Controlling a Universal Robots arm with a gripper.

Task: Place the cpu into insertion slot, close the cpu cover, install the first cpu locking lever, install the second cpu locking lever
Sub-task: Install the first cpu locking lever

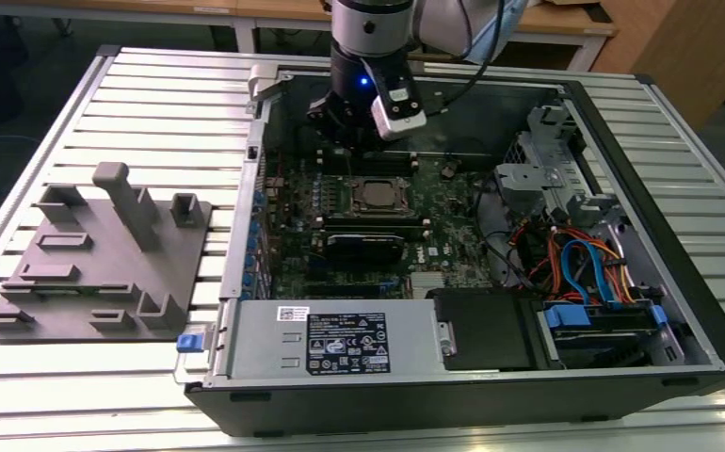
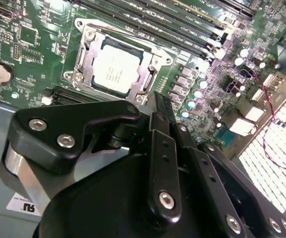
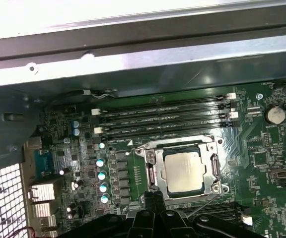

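The cpu (image 2: 115, 68) lies flat in the insertion slot (image 1: 373, 196) on the green board, its silver top showing (image 3: 184, 170). The silvery cpu cover (image 2: 82, 47) lies down around it, framing the chip (image 3: 154, 171). A thin wire lever (image 3: 202, 206) runs slanted beside the socket's corner. My gripper (image 2: 162, 101) hovers above the board just off one edge of the socket, fingers pressed together with nothing between them (image 3: 153, 196). In the exterior view the gripper (image 1: 347, 132) hangs over the case's far side, behind the socket.
Long black memory slots (image 3: 163, 116) lie beside the socket. The open computer case (image 1: 664, 141) walls in the board. A drive cage and coloured cables (image 1: 576, 254) fill the exterior view's right. A grey fixture plate (image 1: 99, 254) sits on the table at the exterior view's left.
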